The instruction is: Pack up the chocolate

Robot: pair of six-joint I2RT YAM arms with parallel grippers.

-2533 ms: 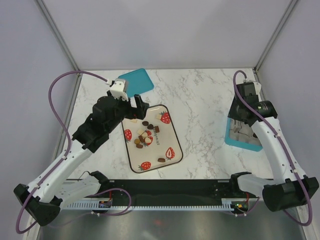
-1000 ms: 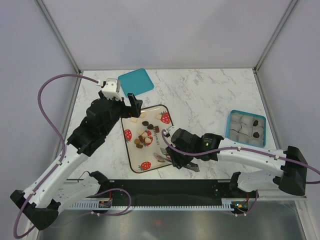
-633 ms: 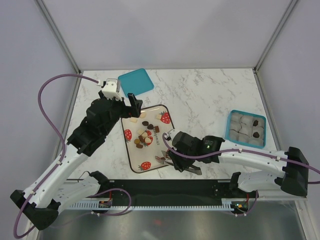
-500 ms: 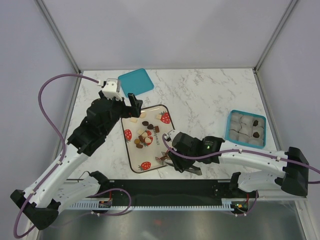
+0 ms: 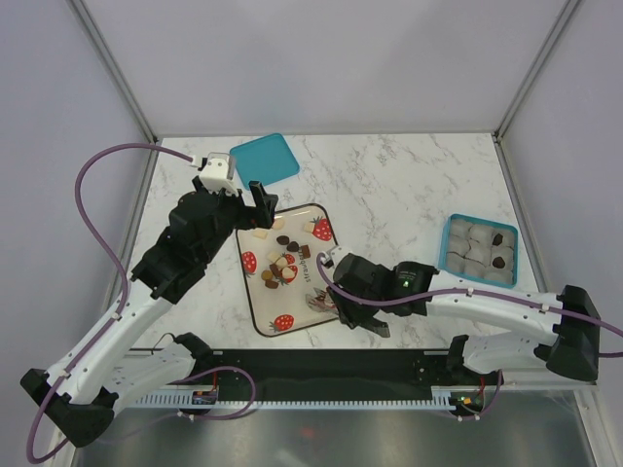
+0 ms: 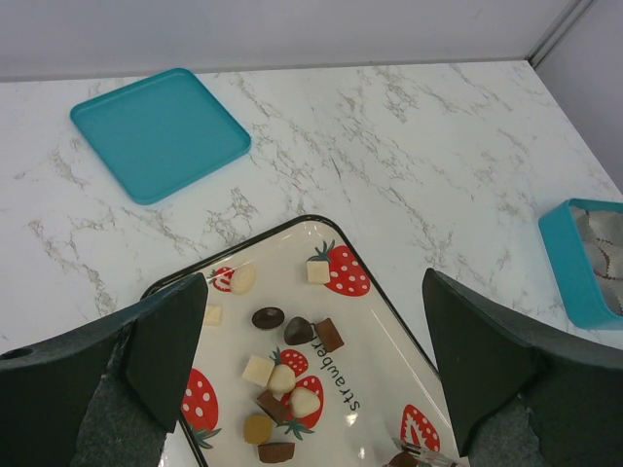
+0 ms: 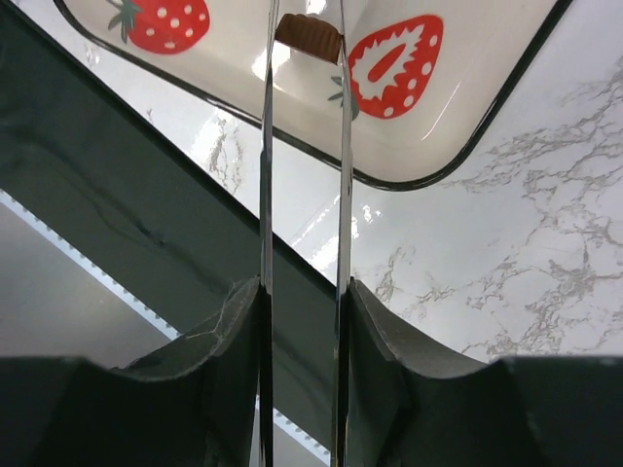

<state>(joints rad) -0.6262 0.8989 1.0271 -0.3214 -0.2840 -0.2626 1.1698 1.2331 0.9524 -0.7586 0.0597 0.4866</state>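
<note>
Printed word on the white rectangular black-rimmed strawberry-print tray [image 5: 265, 304] reads "strawber", with the end hidden by a brown chocolate piece. Small loose chocolate pieces [image 6: 282, 375] in dark brown, tan and cream are clustered mid-tray, with a few more toward its upper edge.

Right gripper [image 7: 305, 27]: thin metal blades stand narrowly apart and pinch a round ridged brown chocolate piece [image 7: 310, 37] from both sides. This is at the tray's lower right corner, just beside a red strawberry print.

Left gripper [image 6: 313, 331]: jaws spread wide, holding nothing, above the tray's upper left part.

A flat teal square lid [image 5: 263, 158] lies on the white marble-pattern table [image 5: 389, 185], upper left in the top view, apart from the tray. A teal square box [image 5: 444, 255] with pale cups sits at the right side, well apart from the tray. Two dark pieces [image 5: 498, 237] sit in its right-hand cups.

The right arm lies across the lower centre of the top view and covers the tray's lower right corner. A black strip [image 7: 146, 224] runs along the near table edge.
</note>
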